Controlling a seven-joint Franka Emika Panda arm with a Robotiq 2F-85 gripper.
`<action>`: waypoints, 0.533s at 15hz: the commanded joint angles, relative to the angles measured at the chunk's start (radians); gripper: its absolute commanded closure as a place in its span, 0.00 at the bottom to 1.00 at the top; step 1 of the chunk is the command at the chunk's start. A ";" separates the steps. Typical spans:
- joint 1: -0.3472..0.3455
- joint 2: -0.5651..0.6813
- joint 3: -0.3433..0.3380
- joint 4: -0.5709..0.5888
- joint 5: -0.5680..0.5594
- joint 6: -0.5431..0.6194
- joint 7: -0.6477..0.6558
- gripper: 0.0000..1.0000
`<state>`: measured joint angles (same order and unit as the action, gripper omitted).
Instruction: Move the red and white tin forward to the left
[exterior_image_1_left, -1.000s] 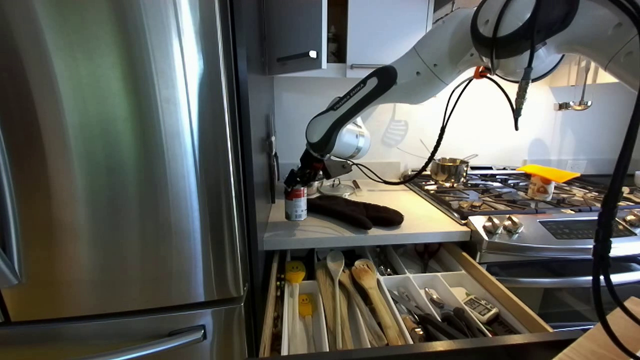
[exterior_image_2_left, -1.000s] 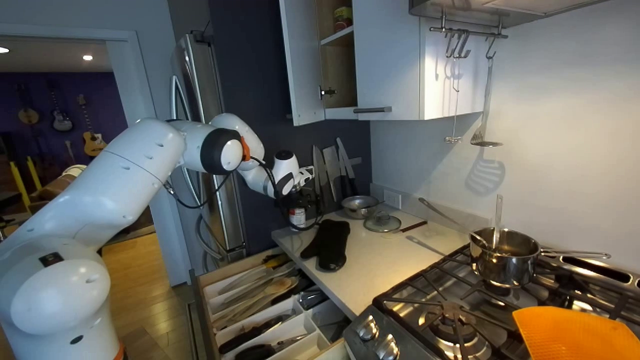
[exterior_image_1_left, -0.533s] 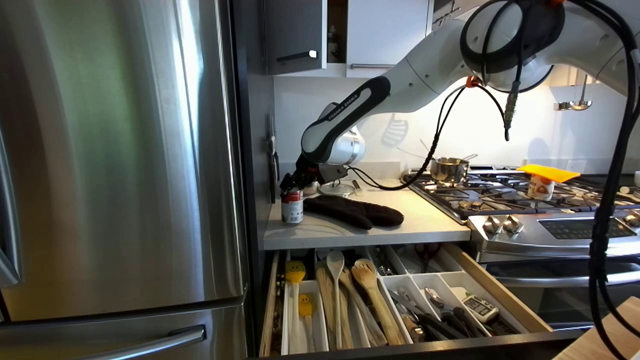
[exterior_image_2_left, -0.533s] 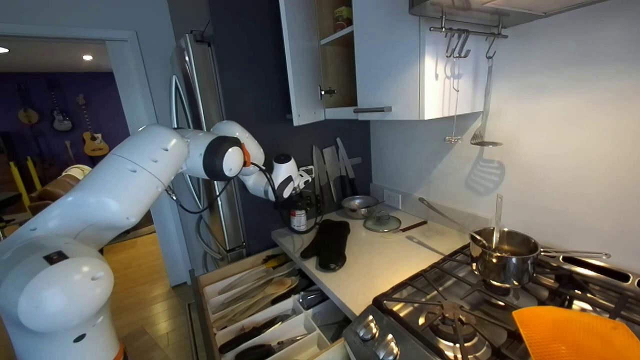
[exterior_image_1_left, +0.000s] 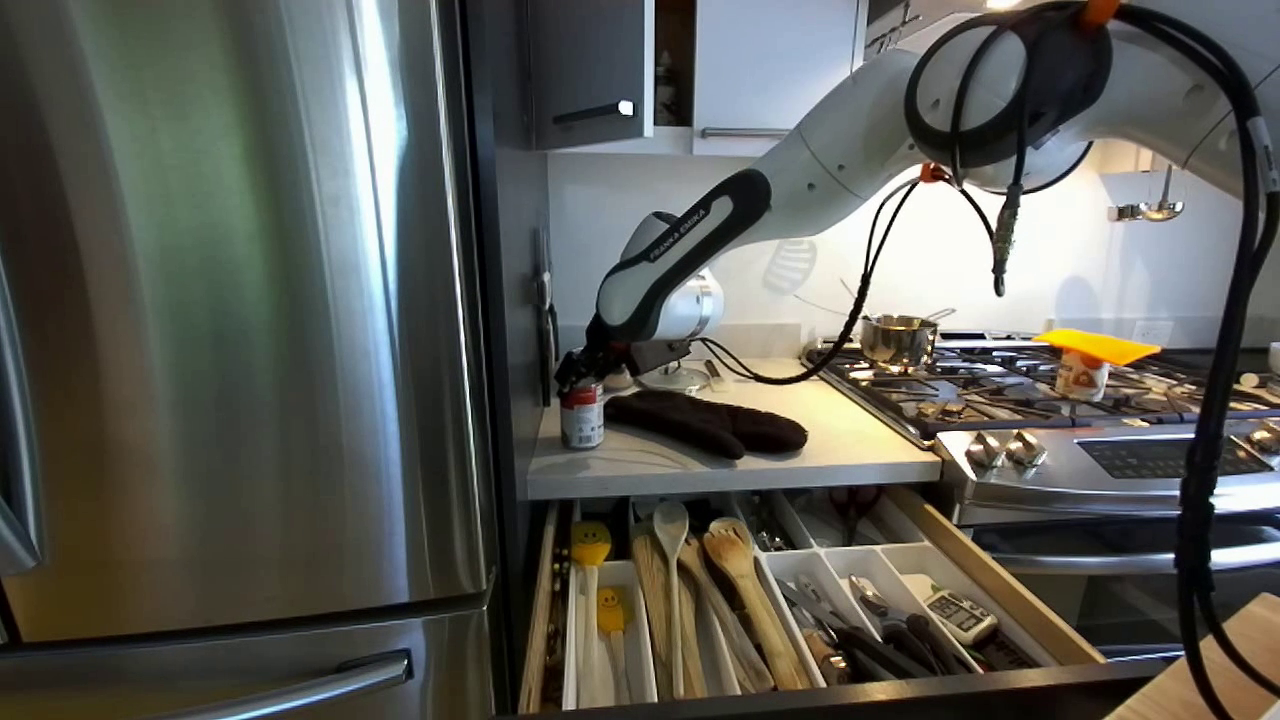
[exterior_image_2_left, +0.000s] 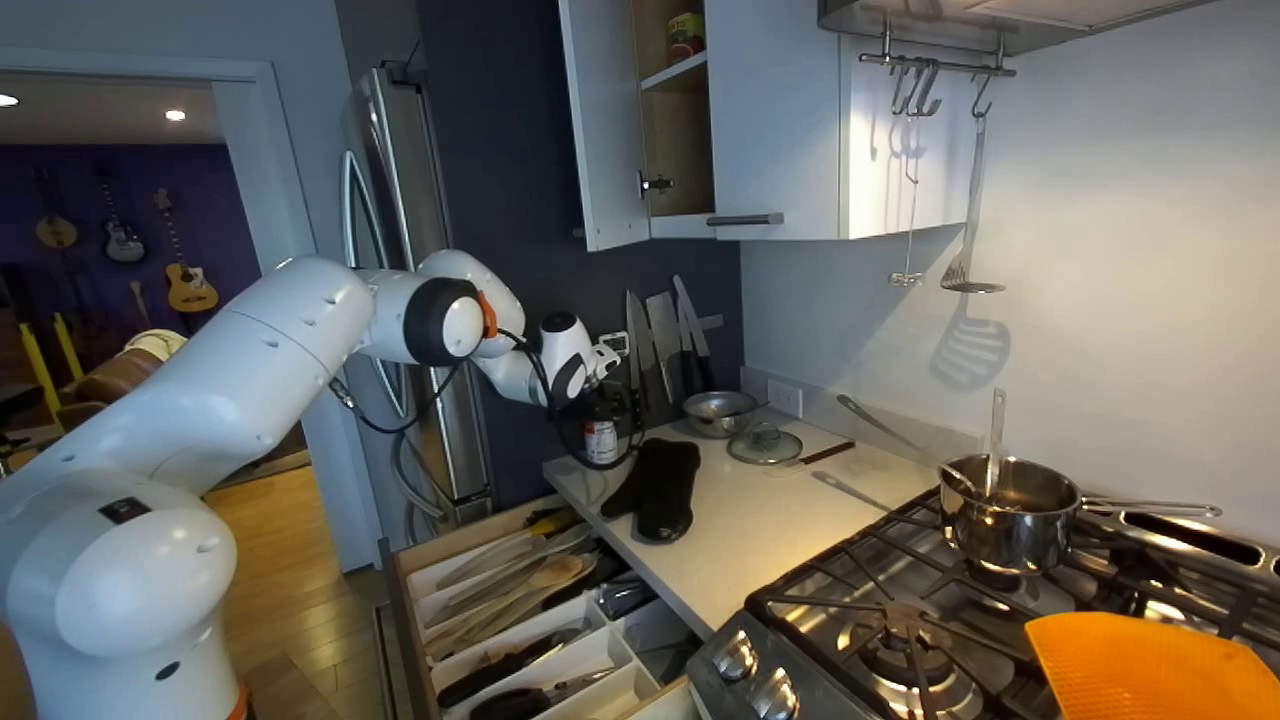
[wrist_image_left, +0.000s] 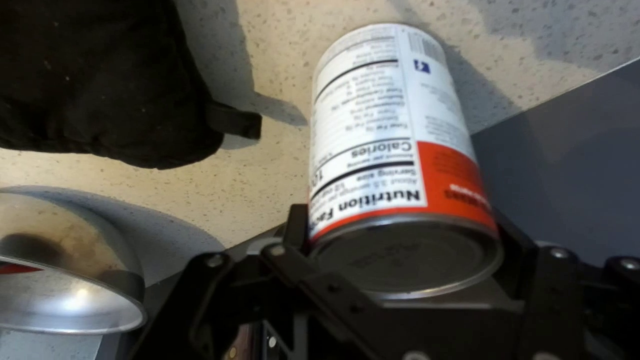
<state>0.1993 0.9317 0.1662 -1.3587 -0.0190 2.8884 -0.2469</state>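
The red and white tin (exterior_image_1_left: 582, 418) is upright at the left end of the counter, close to the dark panel. It also shows in an exterior view (exterior_image_2_left: 601, 442) and in the wrist view (wrist_image_left: 370, 125), where its label and metal end are seen near. My gripper (exterior_image_1_left: 582, 375) comes down from above around the tin's red end; it also shows in an exterior view (exterior_image_2_left: 603, 405). In the wrist view the gripper (wrist_image_left: 404, 232) has a finger against each side of the tin, so it is shut on it. The tin's base is at or just above the counter; I cannot tell which.
A dark oven mitt (exterior_image_1_left: 700, 425) lies right beside the tin. A metal bowl (exterior_image_2_left: 715, 412) and a glass lid (exterior_image_2_left: 765, 445) are farther back. A dark panel (exterior_image_2_left: 530, 400) bounds the counter's end. An open utensil drawer (exterior_image_1_left: 1040, 610) juts out below the counter edge.
The gripper and tin have moved together slightly left and down in an exterior view, a little toward the counter's front. The arm has lowered. The other things have not moved.
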 joint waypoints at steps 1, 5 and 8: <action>0.027 0.020 -0.028 0.037 -0.036 0.020 0.052 0.42; 0.030 0.026 -0.028 0.047 -0.039 0.015 0.051 0.03; 0.024 0.025 -0.021 0.059 -0.039 0.012 0.043 0.00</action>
<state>0.2192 0.9423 0.1516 -1.3268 -0.0285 2.8910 -0.2310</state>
